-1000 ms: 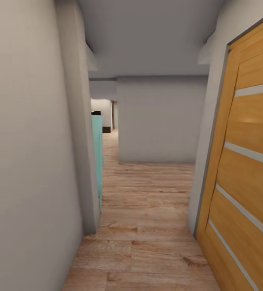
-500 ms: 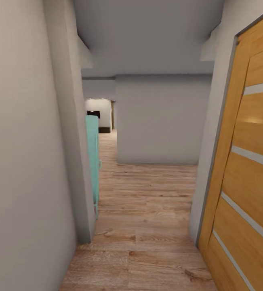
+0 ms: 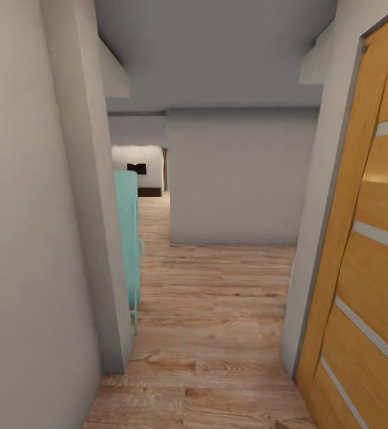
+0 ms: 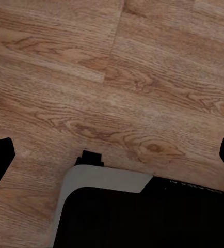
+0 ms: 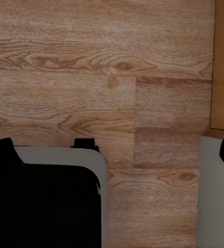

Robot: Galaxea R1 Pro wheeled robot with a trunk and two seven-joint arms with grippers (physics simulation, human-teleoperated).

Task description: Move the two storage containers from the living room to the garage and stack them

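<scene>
In transit: narrow hallway, light wood plank floor (image 3: 217, 333), no containers in view.
Both wrist cams look straight down at the planks over the robot's grey-and-black base (image 4: 112, 206). Left jaws (image 4: 112, 155) and right jaws (image 5: 112, 152) spread wide, holding nothing. Orange slatted wooden door (image 3: 366, 268) near right, plain grey walls (image 3: 33, 238), teal cabinet (image 3: 128, 238) left, a lit room far down the hall.

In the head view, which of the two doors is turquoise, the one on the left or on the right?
The left one: the turquoise door stands edge-on behind the grey wall corner. The right door is orange wood with pale stripes.
</scene>
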